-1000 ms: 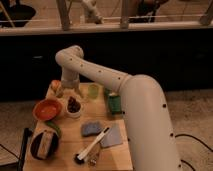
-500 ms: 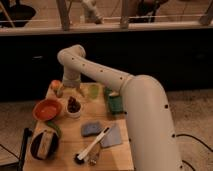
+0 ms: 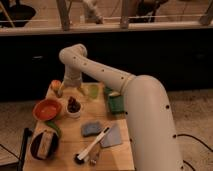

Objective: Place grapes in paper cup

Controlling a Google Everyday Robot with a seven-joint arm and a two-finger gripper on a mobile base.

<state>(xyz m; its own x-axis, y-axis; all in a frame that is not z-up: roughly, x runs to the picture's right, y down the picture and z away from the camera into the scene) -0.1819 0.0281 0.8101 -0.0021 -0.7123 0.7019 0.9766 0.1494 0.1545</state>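
Grapes (image 3: 73,104), a small dark maroon bunch, are seen resting inside the paper cup (image 3: 74,112), a short white cup standing left of centre on a wooden table (image 3: 125,155). Directly above and slightly behind the cup, the gripper (image 3: 73,90) is held at the end of a white arm that reaches in from the right. Its claw is apart.

Just left of the white cup, an orange bowl (image 3: 47,109) is placed; its inside appears orange-red, and nothing distinct can be made out in it. At the far left corner of the table, an orange-and-yellow round fruit (image 3: 56,86) is seen. A yellow-green translucent cup (image 3: 93,91) stands at the far side, right of the gripper. Further right, a green rectangular object (image 3: 116,103) lies partly behind the arm.

At the near left, a dark round container (image 3: 44,144) holds something brownish that cannot be identified. A blue cloth (image 3: 91,129) lies near the table's middle, and a white-handled brush (image 3: 92,146) lies diagonally toward the near edge.
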